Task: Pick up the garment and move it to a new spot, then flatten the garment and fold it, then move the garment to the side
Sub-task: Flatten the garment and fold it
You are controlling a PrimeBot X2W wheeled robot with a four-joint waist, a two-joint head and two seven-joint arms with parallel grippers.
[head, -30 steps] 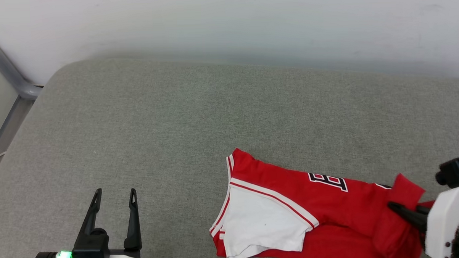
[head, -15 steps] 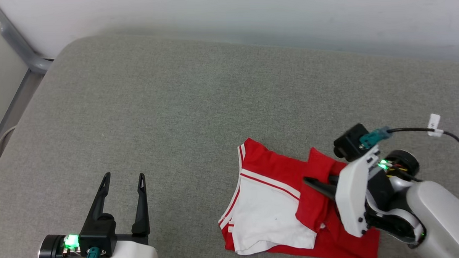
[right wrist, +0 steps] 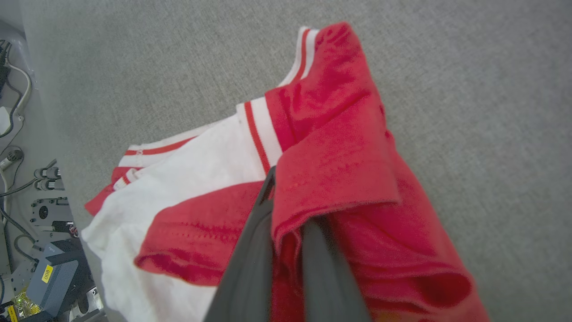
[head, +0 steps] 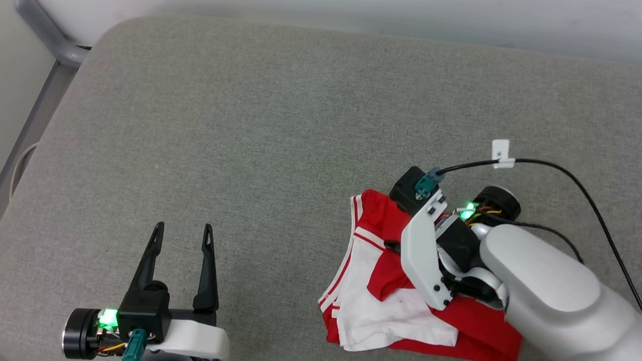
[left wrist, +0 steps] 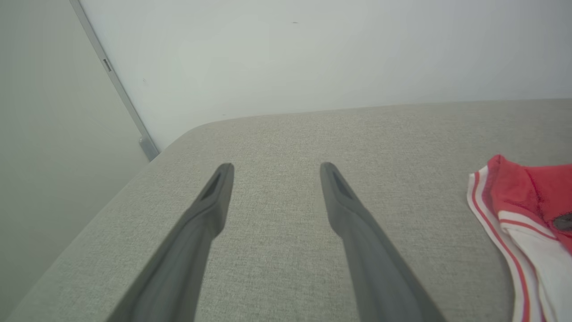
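Nearest, by the grey cushion's [head: 276, 123] near edge, the left gripper [head: 184, 228] hangs with fingers spread over bare fabric. Rightward along that edge lies the rumpled red-and-white jersey [head: 379, 312], one red fold pinched between the right gripper's [head: 394, 246] fingers. Beyond the far edge rises a pale wall [head: 400, 6].
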